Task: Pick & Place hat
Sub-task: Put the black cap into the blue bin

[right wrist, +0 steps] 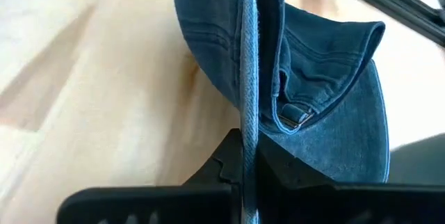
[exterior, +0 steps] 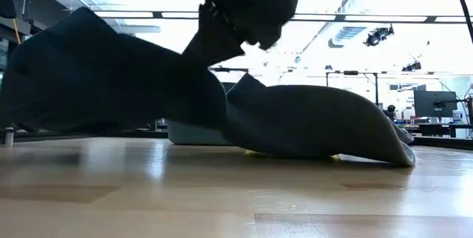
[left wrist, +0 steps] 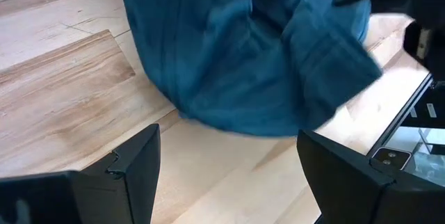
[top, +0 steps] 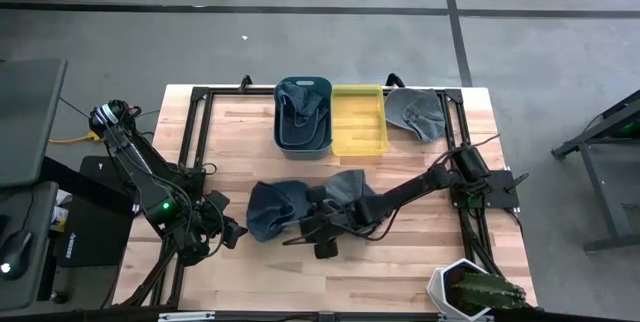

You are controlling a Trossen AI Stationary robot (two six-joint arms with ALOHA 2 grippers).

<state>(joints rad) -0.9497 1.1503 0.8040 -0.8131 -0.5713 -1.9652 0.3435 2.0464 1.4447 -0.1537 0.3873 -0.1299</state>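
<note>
Pinched edge-on in the right gripper [right wrist: 245, 175], jaws clenched on it, one hat [top: 285, 207] is grasped, not yet binned; blue bin [top: 303, 117] already holds one. Left gripper [left wrist: 229, 175] waits, jaws released.

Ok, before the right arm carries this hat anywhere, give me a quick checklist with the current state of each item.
1. Right gripper shut on the hat: ok, the right wrist view shows the fingers pinching a fold of denim.
2. Hat clear of the table: cannot tell; in the low view part of the fabric hangs raised, part seems to rest on the wood.
3. Left gripper out of the way: not ok, it is open right beside the hat.
4. Blue bin free to receive: not ok, another hat already lies in it.
5. Yellow bin free: ok, nothing shows inside.
6. Grey hat off the path: ok, it lies beyond the yellow bin.
</note>
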